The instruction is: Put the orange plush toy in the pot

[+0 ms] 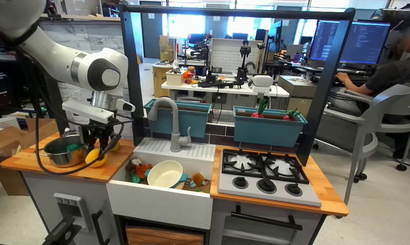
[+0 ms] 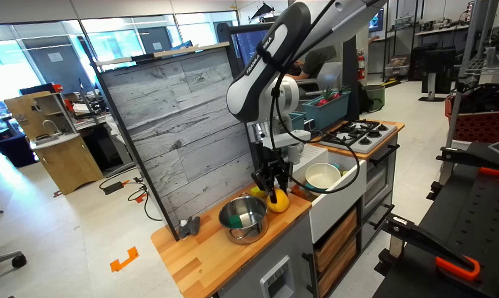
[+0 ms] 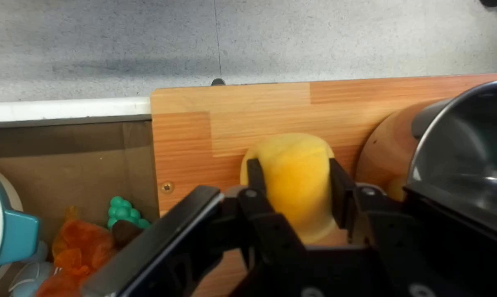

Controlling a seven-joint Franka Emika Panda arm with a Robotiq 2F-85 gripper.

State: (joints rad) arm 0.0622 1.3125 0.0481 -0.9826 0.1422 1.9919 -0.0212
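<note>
Toy pinched from both sides: my gripper is clamped on it from above, at the counter, though whether its underside touches the wood I cannot tell. It looks more yellow than orange, but I take it for the one meant. Being round and seemingly soft, it suits a squeeze across its flanks — the fingers can sink in a little. The pot stands upright just beside it, so the carry should be short; yet its wall is the first thing in my way, and I judge I must lift clear of the rim before going across. One finger points down close to that wall, so a sideways drift could knock it. A green thing lies inside, with room left over. Between the toy and the panel sits a paler yellow piece I should not brush. A grey plush rests past the pot. On the opposite side the sink holds a bowl and an orange-red plush — the wrong direction for me. My slack cable loops in front and might snag.
</note>
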